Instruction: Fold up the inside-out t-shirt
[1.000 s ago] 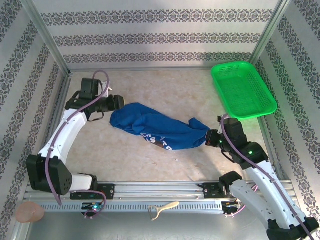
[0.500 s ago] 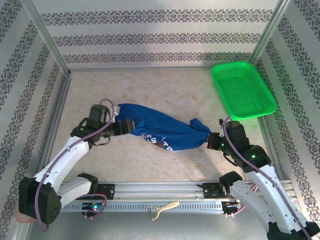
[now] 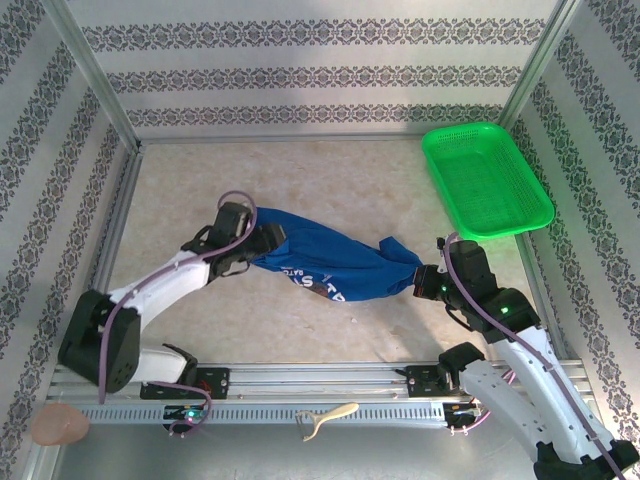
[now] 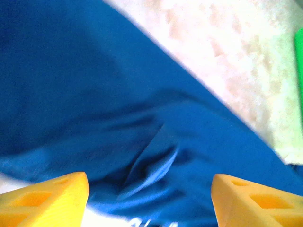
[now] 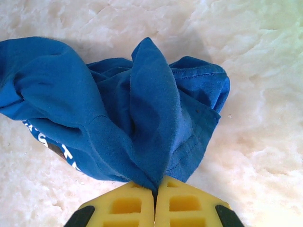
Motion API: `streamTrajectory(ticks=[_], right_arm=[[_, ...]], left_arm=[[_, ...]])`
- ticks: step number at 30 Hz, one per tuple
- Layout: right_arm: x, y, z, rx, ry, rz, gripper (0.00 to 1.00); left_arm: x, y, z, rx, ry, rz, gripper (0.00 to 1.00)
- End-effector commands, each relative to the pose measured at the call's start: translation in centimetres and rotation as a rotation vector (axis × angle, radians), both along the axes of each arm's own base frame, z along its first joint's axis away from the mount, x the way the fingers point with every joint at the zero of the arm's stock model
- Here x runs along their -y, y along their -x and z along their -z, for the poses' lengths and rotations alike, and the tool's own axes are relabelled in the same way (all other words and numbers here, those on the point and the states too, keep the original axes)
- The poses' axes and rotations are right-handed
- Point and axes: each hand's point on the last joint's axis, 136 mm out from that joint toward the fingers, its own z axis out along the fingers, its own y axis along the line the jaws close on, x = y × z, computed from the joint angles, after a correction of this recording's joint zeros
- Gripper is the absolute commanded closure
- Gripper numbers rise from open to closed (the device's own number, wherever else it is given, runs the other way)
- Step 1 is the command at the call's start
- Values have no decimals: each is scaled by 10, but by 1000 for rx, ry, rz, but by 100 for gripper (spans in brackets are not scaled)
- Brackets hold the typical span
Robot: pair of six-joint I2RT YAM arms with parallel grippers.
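The t-shirt (image 3: 325, 262) lies bunched into a long blue roll across the middle of the surface (image 3: 330, 175), with pale lettering showing along its near edge. The right tool (image 5: 155, 190) is closed tight, pinching a small peak of fabric at the roll's right end. The left tool (image 4: 150, 179) sits at the left end with its yellow fingers (image 4: 47, 198) spread wide; cloth lies just ahead of them and nothing is clamped. The likely trouble is the left tool closing on several crumpled layers at once, so that pulling only tightens the roll. A hard pull could also slip the thin right-hand pinch, or drag cloth toward the green basket (image 3: 487, 180) at the far right.
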Motion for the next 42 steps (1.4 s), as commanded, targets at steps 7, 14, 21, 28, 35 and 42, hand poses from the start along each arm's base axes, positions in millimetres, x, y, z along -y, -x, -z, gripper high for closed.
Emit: streamTrajectory(ticks=[7, 14, 21, 28, 35, 42], right_arm=[[5, -3, 0, 11, 10, 27, 100], [7, -8, -9, 31, 18, 30, 100], [9, -20, -29, 73, 2, 40, 100], [16, -29, -47, 110, -14, 71, 100], [26, -35, -53, 126, -16, 112, 100], [34, -34, -55, 135, -9, 144, 100]], left_arm=[[32, -14, 31, -102, -202, 147, 39], [24, -12, 53, -161, -326, 146, 74], [18, -22, 23, -88, -362, 162, 100], [-25, -22, -48, 66, -315, 63, 100], [-68, -3, -111, 277, -141, -49, 100], [-59, 24, -132, 422, -41, 34, 100]])
